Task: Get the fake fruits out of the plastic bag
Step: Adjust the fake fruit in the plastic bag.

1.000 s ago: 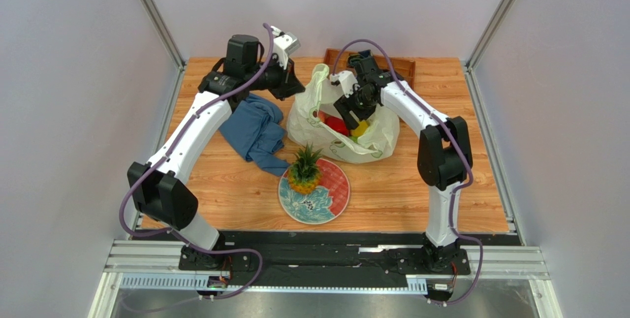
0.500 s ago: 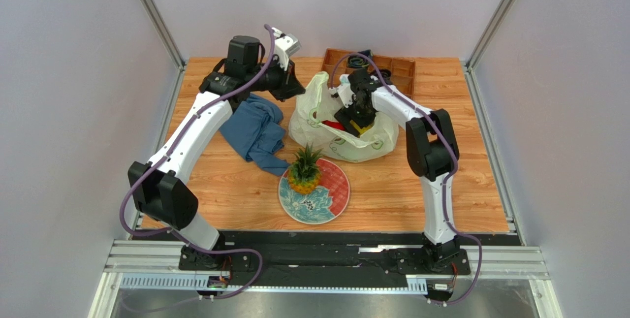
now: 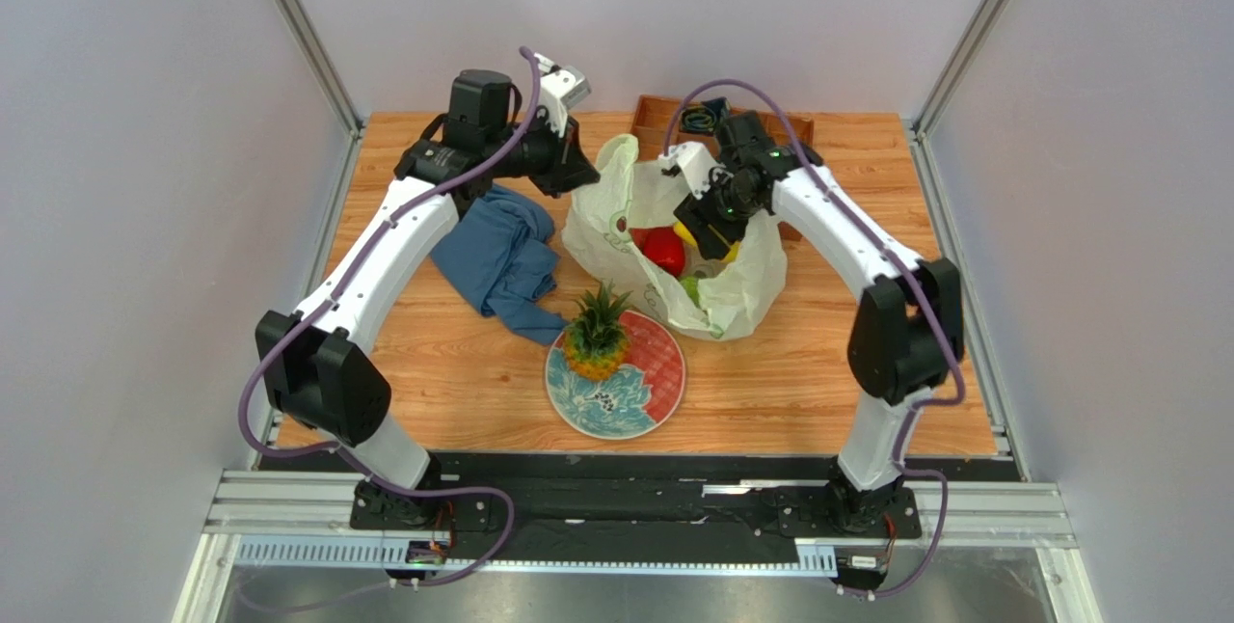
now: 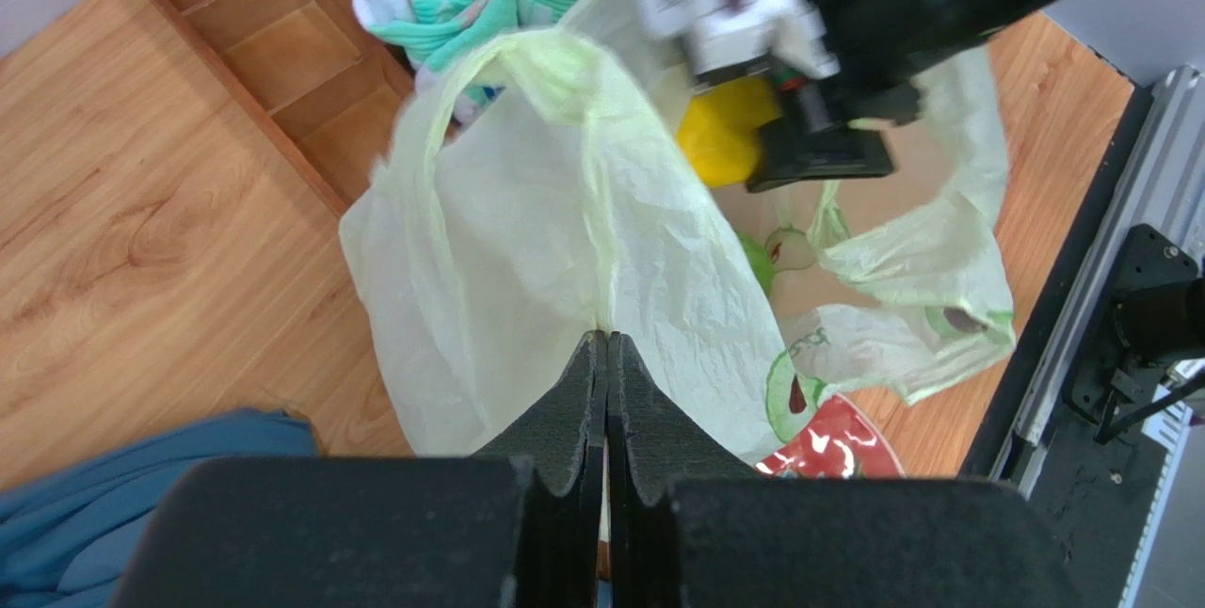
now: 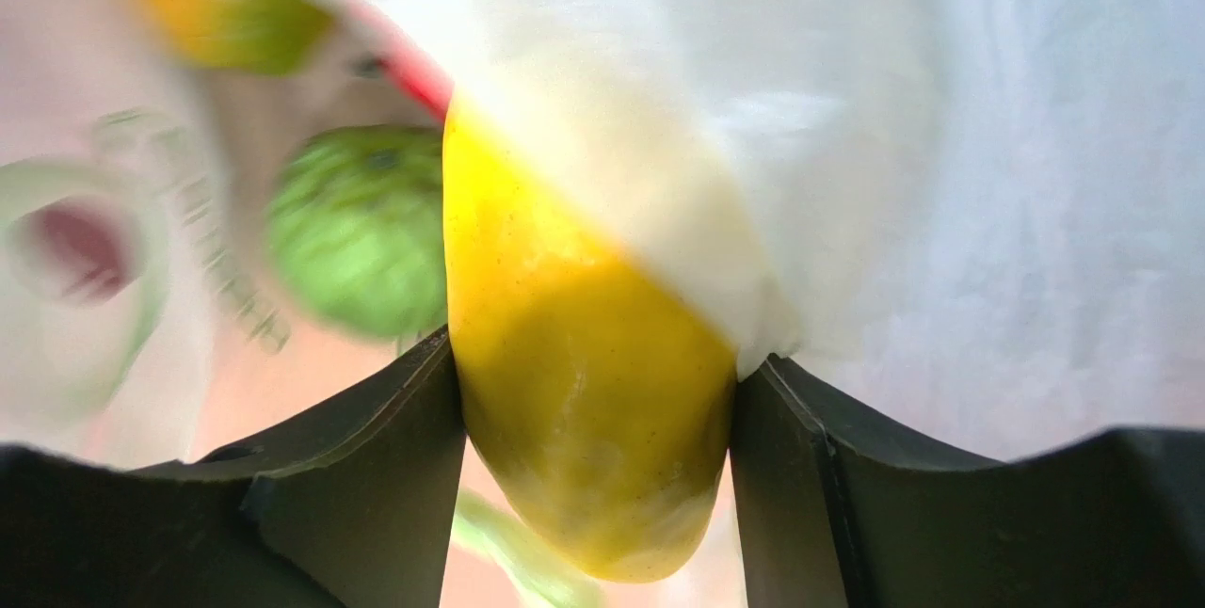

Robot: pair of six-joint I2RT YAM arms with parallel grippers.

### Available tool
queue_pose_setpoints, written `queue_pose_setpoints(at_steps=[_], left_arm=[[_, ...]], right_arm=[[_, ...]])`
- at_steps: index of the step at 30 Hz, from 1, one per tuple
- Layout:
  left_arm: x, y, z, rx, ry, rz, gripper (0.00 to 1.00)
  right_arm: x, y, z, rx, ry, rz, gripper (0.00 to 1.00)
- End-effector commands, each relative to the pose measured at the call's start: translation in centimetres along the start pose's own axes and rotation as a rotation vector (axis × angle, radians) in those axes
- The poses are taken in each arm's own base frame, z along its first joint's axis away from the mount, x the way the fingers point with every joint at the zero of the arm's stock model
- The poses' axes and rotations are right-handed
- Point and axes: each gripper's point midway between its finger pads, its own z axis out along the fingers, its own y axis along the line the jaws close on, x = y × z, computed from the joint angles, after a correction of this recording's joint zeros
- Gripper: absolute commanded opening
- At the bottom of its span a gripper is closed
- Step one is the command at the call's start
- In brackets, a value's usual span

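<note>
I see the plastic bag [image 3: 746,291], thin, translucent and pale yellow-green, slumped on the surface with its mouth open upward. The left tool [image 4: 607,354] is pinched closed on a fold of its wall, holding that side up. In the bag's mouth the yellow mango [image 5: 594,425] sits clamped between the right tool's [image 5: 594,396] fingers, with bag film draped over its upper part. Inside the bag lie a red fruit [image 3: 665,250] and a green bumpy fruit [image 5: 361,227]. The pineapple [image 3: 595,338] stands upright outside the bag, just off its near side.
</note>
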Motion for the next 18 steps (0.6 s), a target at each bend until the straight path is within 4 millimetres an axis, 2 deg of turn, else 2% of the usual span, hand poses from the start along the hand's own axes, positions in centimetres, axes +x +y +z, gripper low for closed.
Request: queue_pose_setpoints(at_steps=[1, 7, 10, 11, 13, 14, 16, 18], left_arm=[[-2.5, -0.3, 0.1, 0.020, -0.067, 0.029, 0.00], [-3.4, -0.2, 0.1, 0.015, -0.089, 0.036, 0.00], [-3.4, -0.2, 0.2, 0.016, -0.089, 0.036, 0.00], [-3.3, -0.1, 0.4, 0.018, -0.085, 0.031, 0.00], [-3.1, -0.1, 0.5, 0.023, -0.084, 0.024, 0.00], [-3.2, -0.3, 0.5, 0.028, -0.086, 0.025, 0.00], [-3.4, -0.4, 0.4, 0.029, -0.090, 0.028, 0.00], [-3.2, -0.5, 0.3, 0.029, -0.085, 0.025, 0.00]], right_arm=[[-1.4, 2.5, -5.4, -0.078, -0.146, -0.096, 0.53], [-0.4, 4.1, -5.9, -0.178, -0.159, -0.091, 0.54], [0.8, 5.1, -4.2, -0.231, -0.134, -0.118, 0.54], [2.1, 5.3, -2.6, -0.237, -0.097, -0.111, 0.54], [2.5, 4.1, -0.8, -0.180, -0.077, -0.121, 0.54], [3.4, 3.8, 0.6, -0.172, -0.041, -0.110, 0.54], [3.7, 2.8, 1.5, -0.128, -0.027, -0.116, 0.53], [3.8, 2.6, 1.8, -0.103, -0.040, -0.115, 0.62]])
